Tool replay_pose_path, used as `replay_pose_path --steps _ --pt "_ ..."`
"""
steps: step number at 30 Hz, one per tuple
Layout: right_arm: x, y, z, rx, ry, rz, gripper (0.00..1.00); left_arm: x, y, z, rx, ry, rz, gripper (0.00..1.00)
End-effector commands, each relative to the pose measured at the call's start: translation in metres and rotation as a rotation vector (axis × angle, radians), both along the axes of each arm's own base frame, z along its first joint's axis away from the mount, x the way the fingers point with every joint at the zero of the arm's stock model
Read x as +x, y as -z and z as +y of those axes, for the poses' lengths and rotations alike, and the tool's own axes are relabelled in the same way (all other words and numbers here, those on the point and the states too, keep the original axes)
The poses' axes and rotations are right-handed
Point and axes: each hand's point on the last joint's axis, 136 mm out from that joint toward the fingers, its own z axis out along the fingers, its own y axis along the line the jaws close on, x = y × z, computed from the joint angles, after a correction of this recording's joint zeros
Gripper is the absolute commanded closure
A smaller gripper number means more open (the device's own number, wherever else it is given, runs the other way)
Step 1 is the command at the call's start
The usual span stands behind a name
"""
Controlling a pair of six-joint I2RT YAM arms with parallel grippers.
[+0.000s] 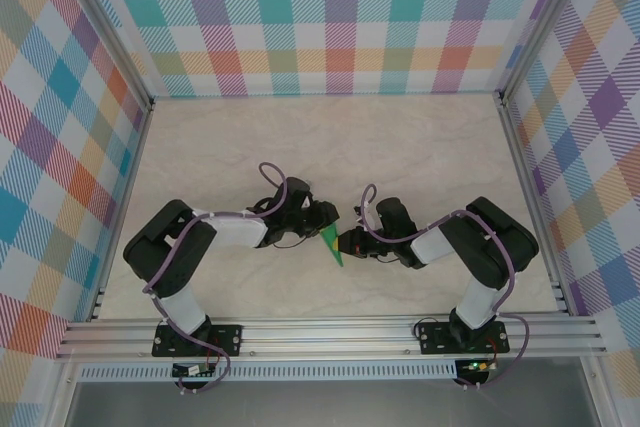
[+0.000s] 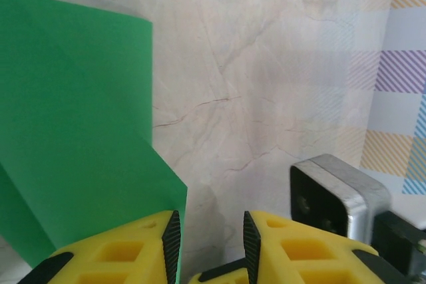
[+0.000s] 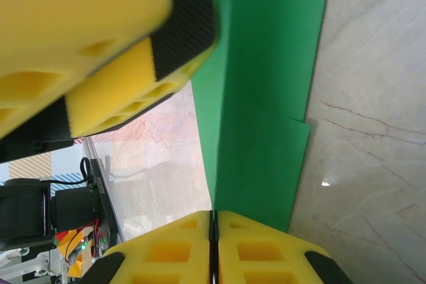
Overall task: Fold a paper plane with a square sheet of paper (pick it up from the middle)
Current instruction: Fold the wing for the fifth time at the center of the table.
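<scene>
The green paper [image 1: 332,243] is folded into a narrow creased shape and is held off the table between the two arms. My right gripper [image 3: 213,216] is shut on its lower end, and the folded sheet [image 3: 266,98] rises straight out of the closed jaws. My left gripper [image 2: 210,231] is open, with bare table showing in the gap. The paper [image 2: 73,118] lies just outside its left finger, its edge at that finger's inner face. In the top view, the left gripper [image 1: 325,219] and right gripper [image 1: 345,243] almost touch at the paper.
A finger of the left gripper [image 3: 133,51] hangs close above the paper in the right wrist view. The right wrist's grey camera housing [image 2: 336,194] sits beside the left gripper. The marble tabletop [image 1: 330,147] lies behind, ringed by checked walls [image 1: 330,17] and a metal rail [image 1: 330,332].
</scene>
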Motion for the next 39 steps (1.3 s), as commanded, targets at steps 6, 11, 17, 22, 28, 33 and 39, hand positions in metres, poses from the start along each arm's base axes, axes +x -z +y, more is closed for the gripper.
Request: replay_pose_path --steps 6,11,17,22,28,33,39 --pt "-0.002 0.002 -0.008 -0.045 0.012 0.000 0.80 0.006 0.000 -0.008 -0.012 0.023 -0.022 0.67" --pt "-0.004 0.001 -0.012 -0.093 -0.014 -0.024 0.73 0.008 -0.004 -0.012 -0.025 0.026 -0.028 0.67" --pt "-0.005 -0.003 -0.010 -0.111 -0.055 -0.056 0.66 0.009 -0.003 -0.015 -0.028 0.032 -0.023 0.67" --pt "-0.004 -0.004 -0.008 -0.133 -0.061 -0.065 0.67 0.008 -0.001 -0.015 -0.029 0.032 -0.020 0.67" --pt "0.000 0.006 -0.013 -0.186 -0.035 -0.048 0.75 0.008 -0.002 -0.016 -0.029 0.034 -0.020 0.68" --pt "-0.001 0.009 -0.014 -0.189 -0.019 -0.028 0.84 0.009 -0.009 -0.018 -0.041 0.043 -0.035 0.67" --pt "-0.003 0.011 -0.011 -0.164 -0.005 0.022 0.91 0.009 -0.030 -0.015 -0.035 0.048 -0.077 0.65"
